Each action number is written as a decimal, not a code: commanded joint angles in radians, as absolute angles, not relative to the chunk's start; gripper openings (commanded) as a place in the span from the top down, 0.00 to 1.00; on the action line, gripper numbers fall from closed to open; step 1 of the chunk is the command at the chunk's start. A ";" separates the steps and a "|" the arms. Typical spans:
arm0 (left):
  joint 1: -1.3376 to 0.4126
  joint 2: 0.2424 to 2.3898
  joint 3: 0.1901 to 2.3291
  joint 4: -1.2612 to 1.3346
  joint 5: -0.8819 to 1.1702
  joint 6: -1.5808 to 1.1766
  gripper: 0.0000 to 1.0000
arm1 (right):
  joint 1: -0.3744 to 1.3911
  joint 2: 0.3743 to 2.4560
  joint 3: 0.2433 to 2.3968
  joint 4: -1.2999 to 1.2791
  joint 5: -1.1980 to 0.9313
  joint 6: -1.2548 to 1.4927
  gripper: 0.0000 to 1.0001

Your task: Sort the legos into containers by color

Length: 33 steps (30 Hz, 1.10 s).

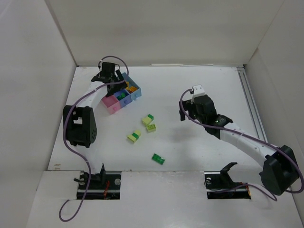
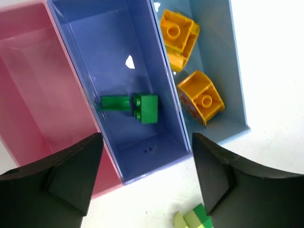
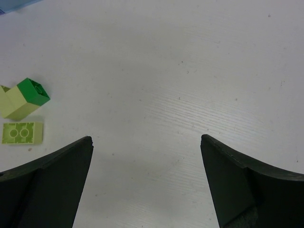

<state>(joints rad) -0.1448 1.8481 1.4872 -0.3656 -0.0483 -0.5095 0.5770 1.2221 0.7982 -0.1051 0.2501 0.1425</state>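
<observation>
Legos (image 2: 147, 108), glossy studded blocks, lie in thin-walled rectangular containers (image 2: 109, 47).

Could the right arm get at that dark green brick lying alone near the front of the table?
Probably yes: the right gripper hangs open above the table, and nothing lies between it and the dark green brick.

Your left arm (image 1: 80, 124) reached from its base toward 12 o'clock, the left gripper (image 2: 146, 142) pointing down with jaws parted and empty, while your right arm (image 1: 240, 138) stretched from its elbow toward 10 o'clock, the right gripper (image 3: 146, 140) spread wide, holding nothing.
</observation>
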 commanded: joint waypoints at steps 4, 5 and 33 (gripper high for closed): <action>-0.328 1.617 1.349 -0.371 -0.028 -0.422 0.11 | 0.563 1.131 0.744 -0.084 0.233 0.170 0.00; -0.435 1.559 1.320 -0.371 -0.049 -0.410 0.08 | 0.563 1.131 0.730 -0.093 0.233 0.170 0.00; -1.172 1.579 1.087 -0.736 -0.015 -1.590 0.01 | 0.477 1.072 0.723 -0.241 0.124 0.184 0.00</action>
